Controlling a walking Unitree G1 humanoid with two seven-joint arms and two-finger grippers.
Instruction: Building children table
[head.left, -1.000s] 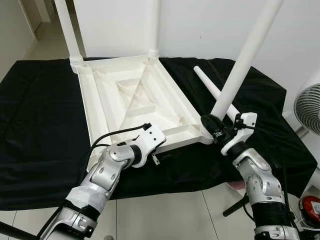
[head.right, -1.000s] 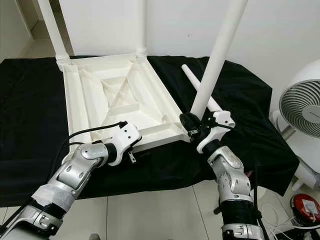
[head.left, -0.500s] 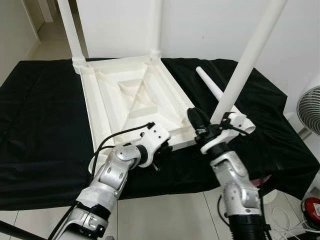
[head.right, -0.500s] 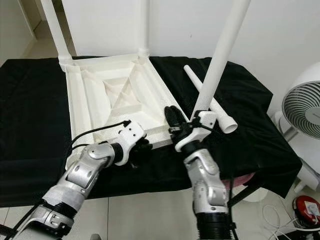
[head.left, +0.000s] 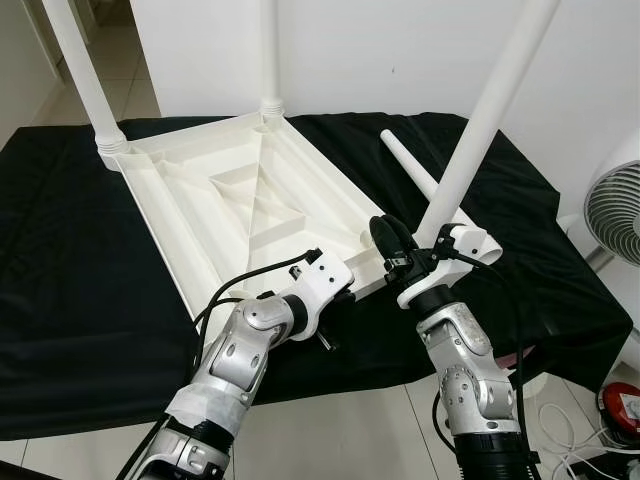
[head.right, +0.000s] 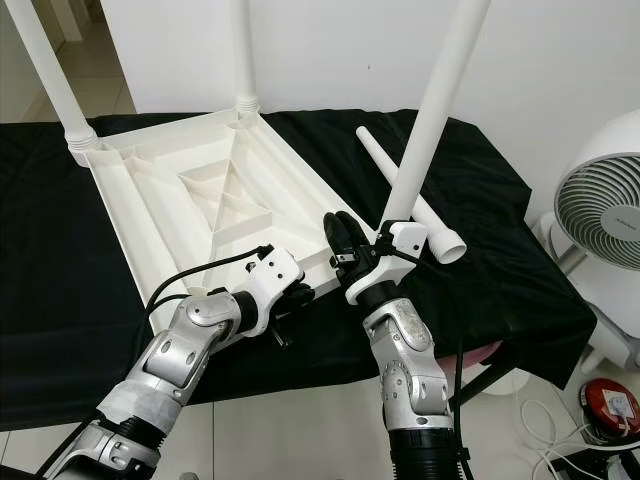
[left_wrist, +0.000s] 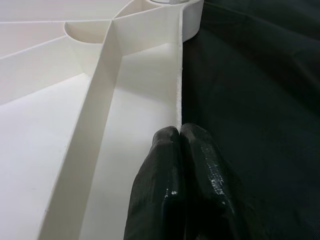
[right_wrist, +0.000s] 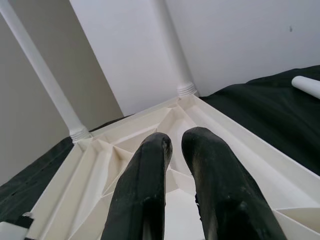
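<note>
A white fan (head.right: 600, 225) is seen off to the right of the black-draped surface (head.left: 70, 290), with a red object (head.right: 612, 405) on the floor below it. A loose white leg (head.right: 405, 195) is laid flat on the cloth just beyond the upturned table top (head.left: 230, 205), its open end near the right arm. Three legs are seen standing in the table's corners: two at the far side (head.left: 85, 90) (head.left: 268, 60), and a near-right leg (head.left: 480, 130) rising close beside the right forearm, right where that arm is working.

The left gripper (left_wrist: 181, 132) is held low at the table's near edge, its fingers pressed together with the tips against the thin white rim, black cloth to one side. The left arm is bent and reaching forward across the cloth. The right gripper (right_wrist: 176, 140) is raised above the near-right corner, aimed over the ribbed underside towards the far legs, its fingers slightly parted and nothing gripped between them.
</note>
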